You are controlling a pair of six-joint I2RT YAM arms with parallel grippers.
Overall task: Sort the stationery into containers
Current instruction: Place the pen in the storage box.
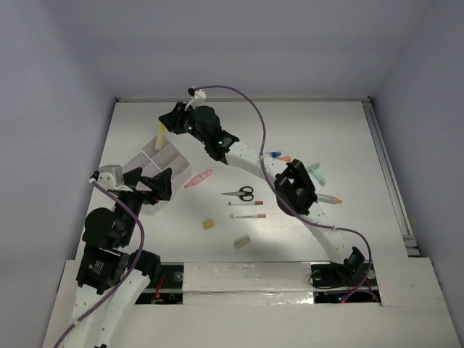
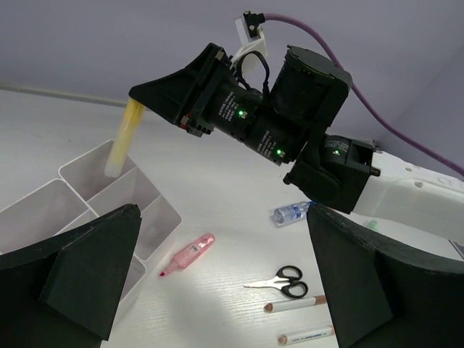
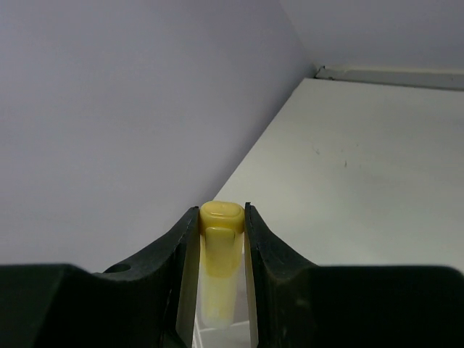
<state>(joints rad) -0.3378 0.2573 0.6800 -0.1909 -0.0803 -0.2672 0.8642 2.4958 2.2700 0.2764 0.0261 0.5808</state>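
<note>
Left gripper [image 1: 148, 181] [image 2: 223, 217]: matte black wedge fingers spread wide, nothing between them, hovering just in front of the white tray [image 1: 168, 154] [image 2: 43, 210]. The tray is thin-walled glossy plastic with joined rectangular compartments, and sits at the left of the white surface [image 1: 333, 130]. Right gripper [image 1: 167, 125] [image 2: 145, 98] [image 3: 221, 225] reaches across to the tray's far corner, fingers clamped on the rounded cap of a yellow stick [image 1: 160, 135] [image 2: 123, 141] [image 3: 220, 268]. The stick is a smooth cylinder, slightly tilted, with its pale lower end down at the far compartment; can't tell if it touches the bottom. Just right of the tray is a pink highlighter [image 1: 198, 178] [image 2: 188, 254], translucent body, lying diagonal. Nearer the arm bases lies a small yellow block [image 1: 209, 225]. Mid-surface are black-handled scissors [image 1: 240, 193] [image 2: 281, 281] with thin metal blades closed. Two slim white pencils [image 1: 248, 204] [image 2: 296, 304] lie parallel just below them. A beige block [image 1: 241, 241], rectangular, lies nearer the bases still. Beside the right arm sits a clear blue-capped tube [image 1: 273, 154] [image 2: 290, 213] with a small orange piece [image 1: 286, 158] next to it. Further right are two green markers [image 1: 317, 172] and a clear orange-tipped marker [image 1: 330, 199], partly hidden by the right arm.
</note>
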